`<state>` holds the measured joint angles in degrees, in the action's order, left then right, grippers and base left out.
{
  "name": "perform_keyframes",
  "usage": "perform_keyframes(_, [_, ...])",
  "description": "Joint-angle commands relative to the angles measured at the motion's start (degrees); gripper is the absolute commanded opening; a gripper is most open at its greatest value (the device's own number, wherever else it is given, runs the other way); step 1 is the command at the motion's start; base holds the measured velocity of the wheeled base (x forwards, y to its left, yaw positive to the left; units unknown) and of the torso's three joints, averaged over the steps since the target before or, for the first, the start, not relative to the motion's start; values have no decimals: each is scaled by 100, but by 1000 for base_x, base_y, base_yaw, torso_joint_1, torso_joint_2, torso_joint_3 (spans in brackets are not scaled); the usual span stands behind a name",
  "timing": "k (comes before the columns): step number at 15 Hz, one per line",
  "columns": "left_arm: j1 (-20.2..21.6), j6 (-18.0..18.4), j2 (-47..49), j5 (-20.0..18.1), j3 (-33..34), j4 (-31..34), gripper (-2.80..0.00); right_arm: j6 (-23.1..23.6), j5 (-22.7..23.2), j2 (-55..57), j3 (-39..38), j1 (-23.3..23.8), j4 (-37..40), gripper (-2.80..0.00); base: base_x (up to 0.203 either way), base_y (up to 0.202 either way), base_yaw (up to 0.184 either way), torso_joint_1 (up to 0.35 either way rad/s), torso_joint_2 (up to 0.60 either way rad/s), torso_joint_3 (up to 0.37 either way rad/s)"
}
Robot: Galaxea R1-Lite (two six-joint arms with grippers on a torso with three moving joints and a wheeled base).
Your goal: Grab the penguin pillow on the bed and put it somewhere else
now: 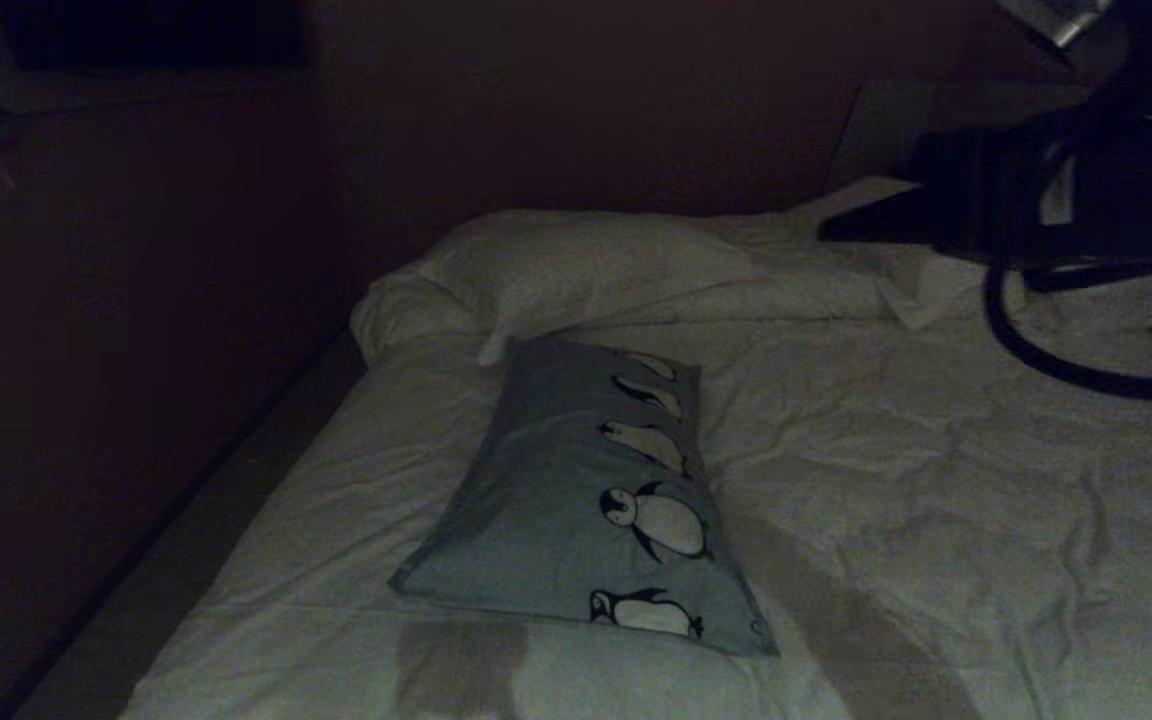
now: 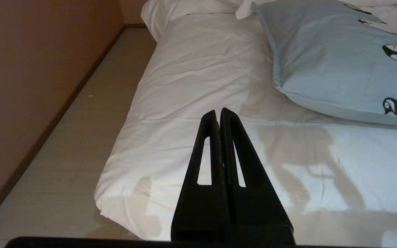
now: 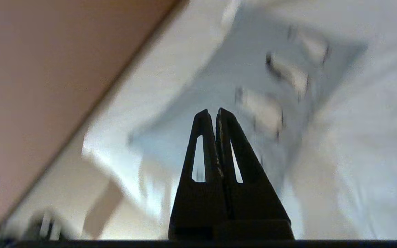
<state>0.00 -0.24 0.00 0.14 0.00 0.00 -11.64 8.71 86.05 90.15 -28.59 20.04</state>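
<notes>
The penguin pillow (image 1: 576, 500) is long and grey-blue, with a row of black-and-white penguins along its right edge. It lies flat on the left half of the bed (image 1: 936, 500), untouched. My right gripper (image 1: 831, 232) hangs high over the bed's far right, well clear of the pillow, pointing left. In the right wrist view that gripper (image 3: 212, 112) is shut and empty, with the pillow (image 3: 240, 89) blurred beyond it. My left gripper (image 2: 219, 112) is shut and empty over the bed's near left corner. The pillow (image 2: 329, 58) lies ahead of it and off to one side.
A plain white pillow (image 1: 576, 265) lies at the head of the bed, just beyond the penguin pillow. A strip of floor (image 2: 81, 137) runs between the bed's left side and a brown wall (image 2: 29, 86). A black cable (image 1: 1056, 365) loops under my right arm.
</notes>
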Motion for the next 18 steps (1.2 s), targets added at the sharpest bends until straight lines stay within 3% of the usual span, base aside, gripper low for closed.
perform_keyframes(1, [0, -2, 0, 3, 0, 0, -280, 162, 1052, -1070, -500, 224, 2285, -280, 0, 0, 0, 0, 0, 0])
perform_keyframes(4, [0, -3, 0, 3, 0, 1, -280, 136, 946, -2163, -1085, 313, 2314, -280, 0, 0, 0, 0, 0, 0])
perform_keyframes(6, [0, -2, 0, 3, 0, 0, -280, 107, 446, -2823, -1508, 341, 2323, -280, 0, 0, 0, 0, 0, 0])
perform_keyframes(10, [0, -2, 0, -1, 0, 0, -280, -527, -2027, -3662, -1940, 364, 2307, -280, 0, 0, 0, 0, 0, 0])
perform_keyframes(12, [0, -2, 0, 3, 0, 0, -280, -728, -2706, -4079, -1987, 632, 2321, -280, 0, 0, 0, 0, 0, 0])
perform_keyframes(18, [0, -10, 0, 3, 0, 0, -280, -770, -2848, -5552, -2348, 2471, 2275, -280, 0, 0, 0, 0, 0, 0])
